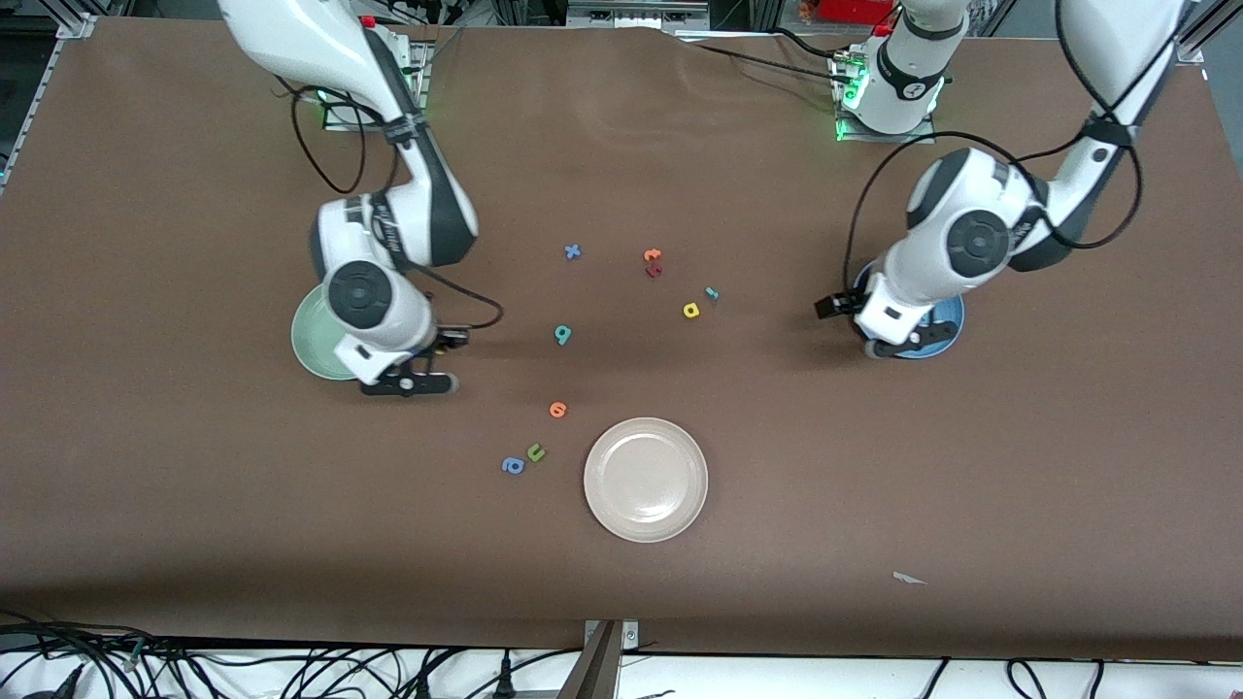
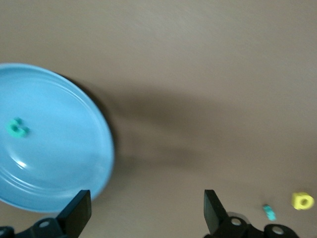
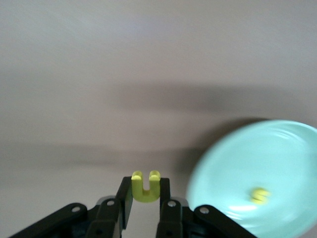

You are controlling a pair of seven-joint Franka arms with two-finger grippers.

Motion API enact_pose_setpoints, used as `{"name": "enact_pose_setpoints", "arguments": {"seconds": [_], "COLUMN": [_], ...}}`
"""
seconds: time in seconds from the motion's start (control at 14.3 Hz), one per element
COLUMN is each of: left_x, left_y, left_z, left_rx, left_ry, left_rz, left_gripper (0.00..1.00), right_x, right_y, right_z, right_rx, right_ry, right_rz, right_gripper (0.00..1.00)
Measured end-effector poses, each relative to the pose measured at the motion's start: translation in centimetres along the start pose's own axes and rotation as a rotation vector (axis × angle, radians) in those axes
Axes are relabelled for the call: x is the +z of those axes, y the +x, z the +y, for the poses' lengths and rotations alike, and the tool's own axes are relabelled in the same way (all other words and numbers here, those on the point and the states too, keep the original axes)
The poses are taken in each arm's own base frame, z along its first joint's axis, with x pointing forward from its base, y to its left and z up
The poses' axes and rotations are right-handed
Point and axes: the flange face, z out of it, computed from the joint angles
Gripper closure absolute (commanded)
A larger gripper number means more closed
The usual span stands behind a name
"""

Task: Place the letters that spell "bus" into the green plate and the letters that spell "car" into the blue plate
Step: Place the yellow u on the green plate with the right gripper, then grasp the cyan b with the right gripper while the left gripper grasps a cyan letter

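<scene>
One yellow u (image 3: 145, 187) pinched between the closed fingers of the right gripper (image 3: 145, 198), up beside the green plate (image 1: 313, 340), where a yellow letter (image 3: 259, 195) already lies. Teal c (image 2: 17, 128) in the blue plate (image 2: 74, 148); left gripper (image 2: 143, 210) over that plate's edge, spread wide, holding nothing. Yellow a (image 1: 690, 311) and teal r (image 1: 712, 293) on the brown table (image 1: 874, 485), about nine o'clock from the blue plate. Teal b (image 1: 562, 335) at mid-table; cream plate (image 1: 646, 479) at five o'clock from it.
</scene>
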Motion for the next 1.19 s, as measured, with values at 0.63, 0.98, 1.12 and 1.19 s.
{"name": "enact_pose_setpoints", "arguments": {"seconds": [0.63, 0.98, 1.12, 1.19], "left_x": [1.3, 4.2, 6.5, 7.7], "left_y": [-3.5, -7.1, -8.4, -8.8], "left_z": [5.0, 10.4, 11.6, 12.0], "left_rx": [-0.036, -0.09, -0.097, -0.102], "left_ry": [0.006, -0.066, -0.04, -0.018], "left_rz": [-0.01, -0.024, -0.014, -0.005], "left_gripper": [0.0, 0.09, 0.18, 0.23], "right_x": [9.9, 8.0, 4.7, 2.7], "right_y": [-6.5, -5.9, -4.7, -4.0], "right_z": [9.4, 8.5, 6.7, 5.3], "right_rx": [-0.041, -0.048, -0.018, 0.015], "right_ry": [-0.022, -0.008, 0.012, 0.021], "right_rz": [0.001, 0.02, -0.009, -0.026], "right_gripper": [0.13, 0.01, 0.02, 0.02]}}
